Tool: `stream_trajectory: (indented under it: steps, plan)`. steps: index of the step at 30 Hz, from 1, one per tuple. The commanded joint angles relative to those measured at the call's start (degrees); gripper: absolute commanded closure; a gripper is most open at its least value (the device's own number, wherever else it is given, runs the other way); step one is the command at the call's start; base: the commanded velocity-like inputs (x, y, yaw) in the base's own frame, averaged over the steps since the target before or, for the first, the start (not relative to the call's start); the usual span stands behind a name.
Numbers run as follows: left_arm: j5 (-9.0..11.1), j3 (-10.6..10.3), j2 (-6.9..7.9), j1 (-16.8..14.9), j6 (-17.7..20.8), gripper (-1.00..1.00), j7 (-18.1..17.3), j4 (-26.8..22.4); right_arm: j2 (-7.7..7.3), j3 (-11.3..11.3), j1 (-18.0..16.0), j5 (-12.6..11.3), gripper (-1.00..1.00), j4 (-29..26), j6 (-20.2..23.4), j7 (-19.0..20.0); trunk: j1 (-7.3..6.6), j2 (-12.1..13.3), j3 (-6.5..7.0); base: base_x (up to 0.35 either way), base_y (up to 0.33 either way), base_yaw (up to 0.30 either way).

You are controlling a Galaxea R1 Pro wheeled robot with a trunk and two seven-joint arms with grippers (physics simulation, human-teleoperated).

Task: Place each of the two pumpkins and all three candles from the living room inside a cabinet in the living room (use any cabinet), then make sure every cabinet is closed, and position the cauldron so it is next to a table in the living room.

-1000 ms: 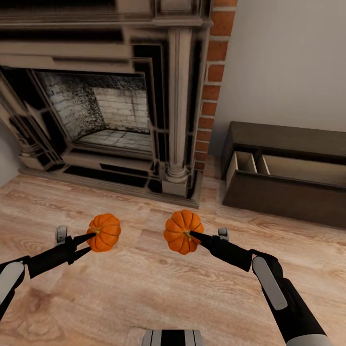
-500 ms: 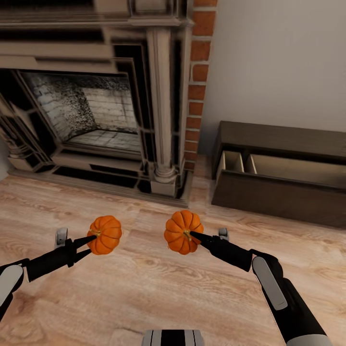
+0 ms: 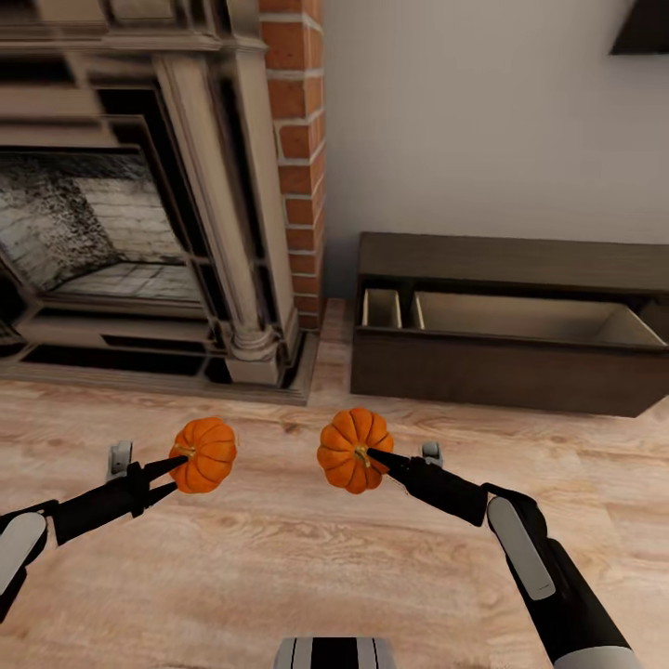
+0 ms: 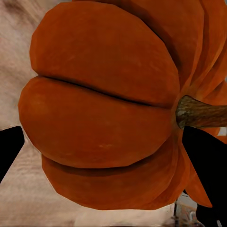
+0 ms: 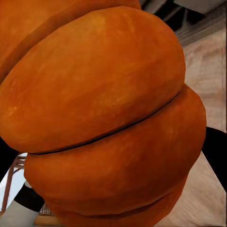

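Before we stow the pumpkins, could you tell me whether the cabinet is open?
Open: the cabinet shows its pale inner compartments from above, with nothing visible inside them.

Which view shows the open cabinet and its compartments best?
The head view: the cabinet sits ahead on the right, open, with pale compartments visible inside. The left wrist view shows the left pumpkin up close. The right wrist view shows the right pumpkin with blurred dark background shapes, too unclear to identify.

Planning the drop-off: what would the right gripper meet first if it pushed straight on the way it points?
Probably the fireplace base. The right gripper, shut on its pumpkin, aims forward and leftward, so the open cabinet lies to the right of that line. Depth is unclear.
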Motion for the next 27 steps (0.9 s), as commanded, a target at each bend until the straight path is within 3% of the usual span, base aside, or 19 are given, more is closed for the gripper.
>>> stream_trajectory:
  steps: [1,22,27]
  plan:
    - [0.6,0.1,-0.02,0.0,0.5,1.00,-0.1,-0.1,-0.02,0.0,0.0,-1.0,1.00,0.1,0.6,0.1,-0.01,0.0,-0.02,0.095,-0.301,-0.281]
    - [0.6,0.0,-0.30,0.0,0.5,1.00,-0.1,-0.1,-0.02,0.0,-0.1,-1.0,1.00,0.3,1.1,0.6,-0.01,0.0,0.46,0.108,-0.301,-0.281]
    - [0.7,0.0,-0.32,0.0,0.5,1.00,-0.1,0.0,-0.02,0.0,-0.1,-1.0,1.00,0.3,1.1,0.6,-0.01,0.0,0.51,0.175,-0.216,-0.113]
